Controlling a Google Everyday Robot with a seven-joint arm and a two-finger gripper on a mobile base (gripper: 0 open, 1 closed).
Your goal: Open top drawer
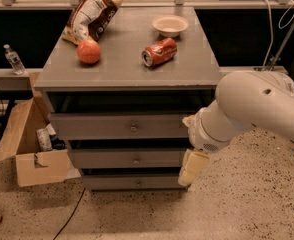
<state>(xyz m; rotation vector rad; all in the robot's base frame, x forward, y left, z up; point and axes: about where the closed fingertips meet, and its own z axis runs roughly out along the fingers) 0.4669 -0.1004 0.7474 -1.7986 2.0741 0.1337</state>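
The top drawer (122,126) is the uppermost of three grey drawer fronts in the grey cabinet. It has a small round knob (133,128) at its centre and a dark gap above it. Its front sits about in line with the two fronts below. My white arm reaches in from the right. The cream gripper (192,167) hangs down in front of the cabinet's lower right corner, level with the middle drawer (129,159). It is to the right of and below the top knob and holds nothing that I can see.
On the cabinet top (197,71) lie a chip bag (89,14), a red-orange fruit (89,51), a red soda can (158,52) on its side and a white bowl (170,25). An open cardboard box (29,151) stands at the left. A water bottle (13,59) stands on a ledge.
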